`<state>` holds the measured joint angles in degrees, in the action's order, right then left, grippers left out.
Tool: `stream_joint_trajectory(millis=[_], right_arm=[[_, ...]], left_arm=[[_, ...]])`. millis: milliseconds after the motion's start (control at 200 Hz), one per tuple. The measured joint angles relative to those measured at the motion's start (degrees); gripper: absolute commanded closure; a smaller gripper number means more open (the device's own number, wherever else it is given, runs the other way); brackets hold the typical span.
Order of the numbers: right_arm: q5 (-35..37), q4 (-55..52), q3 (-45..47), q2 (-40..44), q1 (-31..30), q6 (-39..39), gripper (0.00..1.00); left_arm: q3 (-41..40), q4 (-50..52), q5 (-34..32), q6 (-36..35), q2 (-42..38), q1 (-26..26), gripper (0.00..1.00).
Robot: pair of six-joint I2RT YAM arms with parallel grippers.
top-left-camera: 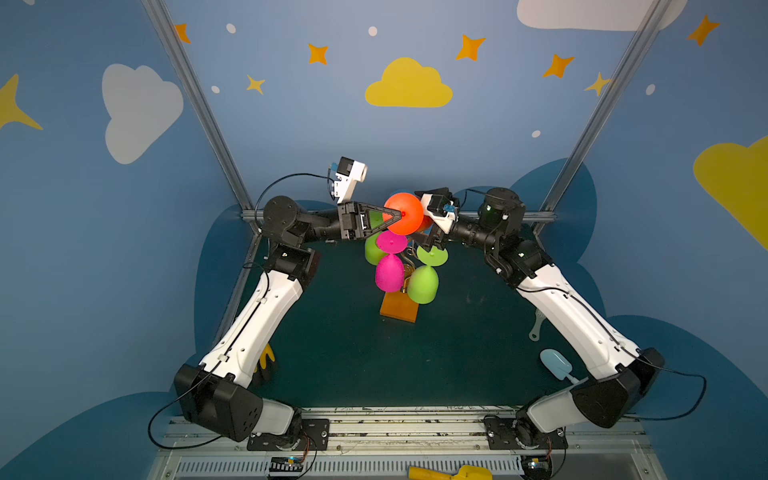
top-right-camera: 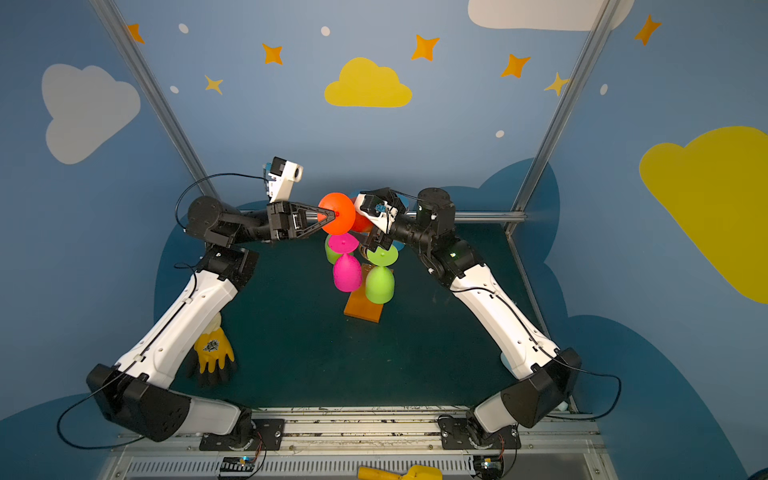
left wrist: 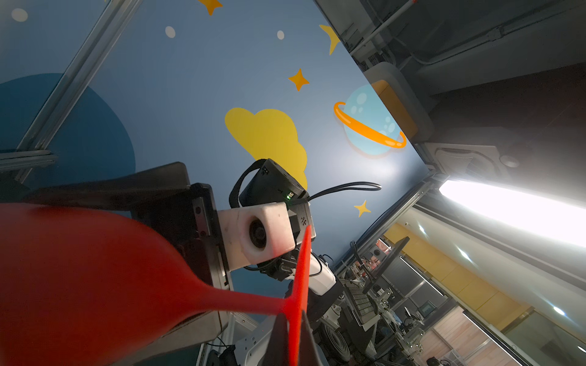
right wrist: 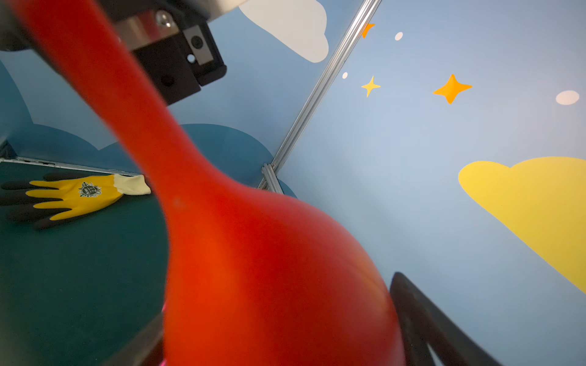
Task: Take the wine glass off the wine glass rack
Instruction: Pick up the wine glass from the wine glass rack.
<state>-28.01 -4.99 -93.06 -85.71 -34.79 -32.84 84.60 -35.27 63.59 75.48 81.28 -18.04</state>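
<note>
**Orange glass held over the rack, an arm at each end**

In both top views, the wine glass rack [top-left-camera: 399,311] [top-right-camera: 361,311], a thin gold wire stand on a flat orange-brown wooden base, stands at the centre of the dark green table mat [top-left-camera: 332,353]. A pink plastic wine glass [top-left-camera: 389,276] and a lime green plastic wine glass [top-left-camera: 424,284] hang bowl-down from it. Just above them the orange plastic wine glass [top-left-camera: 409,203] [top-right-camera: 343,203] lies tilted, its round foot facing the camera. Whether it is clear of the wire cannot be told. The left gripper [top-left-camera: 400,214] [top-right-camera: 334,214] reaches in from the left and is pressed together on the foot, with one finger across its upper face. The right gripper [top-left-camera: 428,235] comes in from the right at the bowl and is largely hidden.

In the left wrist view the orange plastic wine glass [left wrist: 79,269] fills the lower left. Its foot shows edge-on at lower centre, pinched between the left gripper [left wrist: 291,336] fingers [left wrist: 276,339].

In the right wrist view the bowl [right wrist: 253,253] fills the centre and bottom of the frame. The right gripper [right wrist: 279,332] has its dark fingers [right wrist: 428,317] spread wide on either side of the bowl. Whether they press on it cannot be told. A yellow-and-black work glove [right wrist: 76,195] lies flat on the mat at middle left.
</note>
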Motion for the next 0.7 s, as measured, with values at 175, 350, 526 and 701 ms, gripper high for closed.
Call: stream_joint_trajectory(millis=[175, 350, 526, 701], right_arm=[[0.55, -0.17, 0.00, 0.00, -0.44, -0.92, 0.35], [1.40, -0.17, 0.22, 0.07, -0.87, -1.05, 0.35], [2.05, -0.13, 0.76, 0.39, -1.44, -0.63, 0.16], [2.56, -0.11, 1.07, 1.07, -1.77, -0.42, 0.14]], left_arm=[[0.04, -0.37, -0.59, 0.61, 0.00, 0.04, 0.94], [0.04, -0.76, -0.59, 0.66, 0.00, 0.02, 0.92], [0.04, -0.81, -0.46, 0.85, 0.00, -0.04, 0.92], [0.04, -1.29, -0.17, 1.38, 0.00, -0.09, 0.92]])
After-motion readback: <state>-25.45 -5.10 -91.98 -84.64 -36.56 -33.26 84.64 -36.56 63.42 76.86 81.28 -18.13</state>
